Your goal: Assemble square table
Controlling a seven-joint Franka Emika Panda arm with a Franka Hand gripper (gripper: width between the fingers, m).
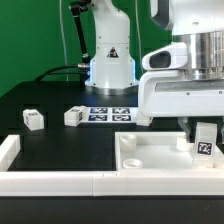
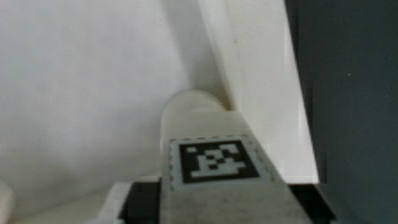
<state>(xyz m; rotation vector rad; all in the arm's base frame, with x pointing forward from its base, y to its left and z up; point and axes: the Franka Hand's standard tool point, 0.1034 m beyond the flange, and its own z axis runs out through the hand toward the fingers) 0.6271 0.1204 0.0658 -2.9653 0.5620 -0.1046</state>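
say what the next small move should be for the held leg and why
Probably turn the leg to screw it into the corner socket it already stands in: the end effector holds it over the tabletop, and the wrist view shows its tip beside the tabletop's edge, the socket's round rim showing there.

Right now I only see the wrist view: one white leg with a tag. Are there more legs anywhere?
Observer: Yes, three: a loose leg and a second loose leg, both on the black table, toward the exterior view's left, and a third partly hidden behind the gripper.
Operator: Is there a hole for mine?
Observer: Three round sockets show in the square slab, two at its end away from the tagged leg and one near the leg.
Operator: What else?
Observer: The marker board, flat beside the second loose leg.
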